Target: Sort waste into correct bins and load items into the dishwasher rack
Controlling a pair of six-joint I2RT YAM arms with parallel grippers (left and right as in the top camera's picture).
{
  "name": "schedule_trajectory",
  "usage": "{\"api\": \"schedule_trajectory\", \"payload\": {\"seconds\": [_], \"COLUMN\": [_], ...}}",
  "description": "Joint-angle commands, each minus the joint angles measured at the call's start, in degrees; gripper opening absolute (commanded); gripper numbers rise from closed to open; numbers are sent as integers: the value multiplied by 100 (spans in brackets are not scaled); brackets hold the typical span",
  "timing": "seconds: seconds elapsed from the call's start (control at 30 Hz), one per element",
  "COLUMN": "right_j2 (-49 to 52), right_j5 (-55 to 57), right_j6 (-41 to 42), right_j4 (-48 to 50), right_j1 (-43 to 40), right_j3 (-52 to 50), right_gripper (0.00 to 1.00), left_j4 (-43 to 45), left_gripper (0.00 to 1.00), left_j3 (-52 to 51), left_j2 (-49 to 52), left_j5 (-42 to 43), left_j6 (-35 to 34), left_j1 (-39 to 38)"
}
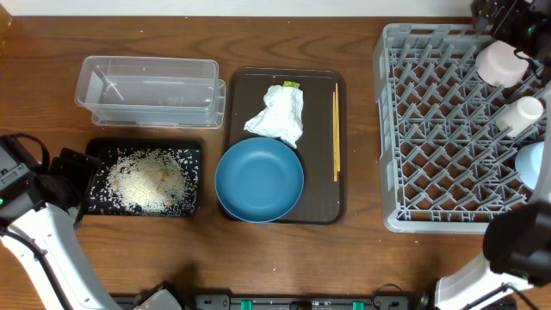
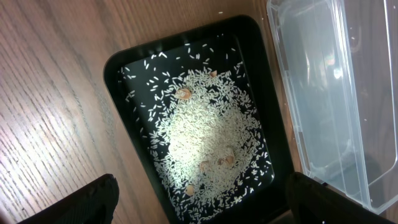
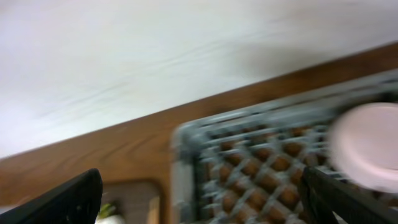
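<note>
The black tray (image 1: 194, 155) holds loose white rice (image 1: 145, 179); the rice shows close up in the left wrist view (image 2: 199, 134). The clear container (image 1: 146, 86) stands behind it and is empty. My left gripper (image 1: 73, 170) is open and empty at the tray's left end (image 2: 202, 208). On the brown serving tray (image 1: 323, 202) lie the crumpled napkin (image 1: 277, 114), the green wrapper (image 1: 291, 84), the chopsticks (image 1: 336, 129) and the large blue bowl (image 1: 259, 179). The grey rack (image 1: 448, 129) holds the pinkish cup (image 1: 499, 62), a white piece (image 1: 521, 114) and the light blue bowl (image 1: 535, 164). My right gripper (image 1: 506, 19) is open and empty above the rack's far corner.
The right wrist view is blurred; it shows the rack's far left corner (image 3: 249, 168), the pinkish cup (image 3: 367, 146) and the wooden table edge (image 3: 124, 149). The right arm's base (image 1: 516, 245) stands by the rack's front right corner.
</note>
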Motion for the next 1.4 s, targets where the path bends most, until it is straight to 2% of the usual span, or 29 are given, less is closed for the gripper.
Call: {"api": "schedule_trajectory", "payload": {"seconds": [0.0,0.13,0.2,0.43,0.57,0.8,1.0,1.1,1.17,1.27,1.37], "right_j2": [28,83,111,111,111,116,262,527,785,1202,1683], "right_j5": [-765,404,643,-44,-328,1473,3462,3622,3630,3753,3783], "right_j6": [-20,-17,-17,-20,-42,-9,1073,1161,1314,1362,1620], "right_j4": [-269,-745,-1014,-1655,-2009,-2380,-2354,-2321,-2304,-2284,-2291], "right_j1": [61,70,61,70,398,2155,3676,4159,4376,4533,4557], "right_j3": [-11,-44,-44,-44,-44,-103,-240,-245,-245,-245,-245], "right_gripper": [99,99,99,99,99,99,99,90,79,74,64], "left_j4": [-22,-22,-22,-22,-22,-22,-22,-22,-22,-22,-22], "left_gripper": [89,89,89,89,89,89,89,89,89,89,89], "left_j3": [94,94,94,94,94,94,94,94,94,94,94], "left_j2": [0,0,0,0,0,0,0,0,0,0,0], "left_j5": [7,7,9,7,7,9,7,7,7,7,7], "left_j6": [-50,-50,-50,-50,-50,-50,-50,-52,-50,-50,-50], "left_j1": [22,22,22,22,22,22,22,22,22,22,22]}}
